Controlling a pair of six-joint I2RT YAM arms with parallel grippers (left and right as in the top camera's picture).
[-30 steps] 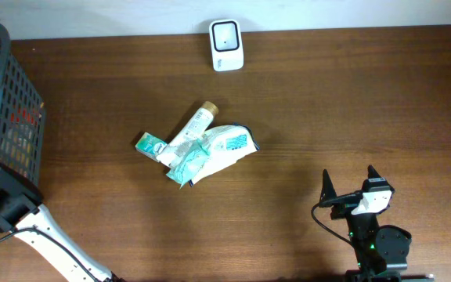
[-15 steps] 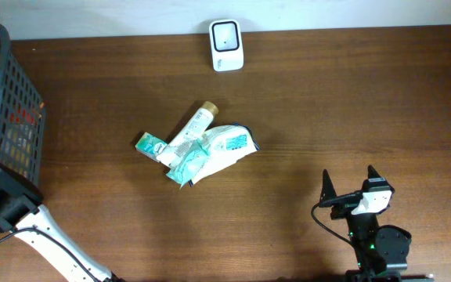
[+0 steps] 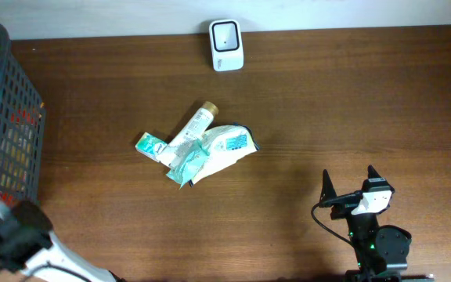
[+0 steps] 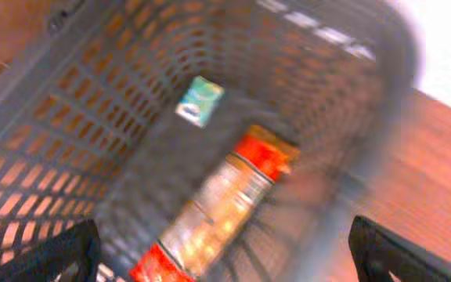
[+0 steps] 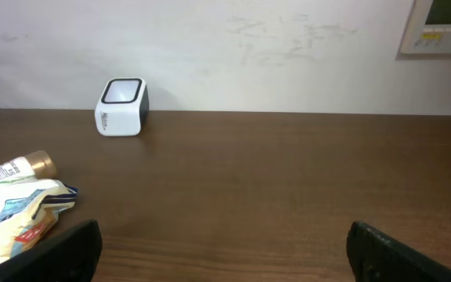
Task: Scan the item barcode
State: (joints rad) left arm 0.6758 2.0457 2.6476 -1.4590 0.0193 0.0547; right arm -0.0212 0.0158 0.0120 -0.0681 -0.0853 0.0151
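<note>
A white barcode scanner [image 3: 226, 45] stands at the table's far edge and also shows in the right wrist view [image 5: 121, 106]. Mid-table lies a pile: a cream tube [image 3: 190, 128], a white wipes pack [image 3: 227, 145], a green box [image 3: 150, 144] and a teal packet [image 3: 185, 162]. My left gripper [image 4: 225, 262] hangs open over the dark basket [image 4: 69, 141], nothing between its fingers [image 4: 49, 254]. Below it lie a small teal pack [image 4: 200, 102] and a red-orange packet [image 4: 225, 204], both blurred. My right gripper [image 3: 349, 176] rests open and empty at the front right.
The dark mesh basket [image 3: 10, 117] fills the table's left edge. My left arm [image 3: 10, 231] is a blur at the front left corner. A white wall with a wall panel [image 5: 443, 23] rises behind the table's far edge.
My left arm has swung toward the front edge beside the basket and is motion-blurred. The pile, the scanner and the right arm have not moved.
</note>
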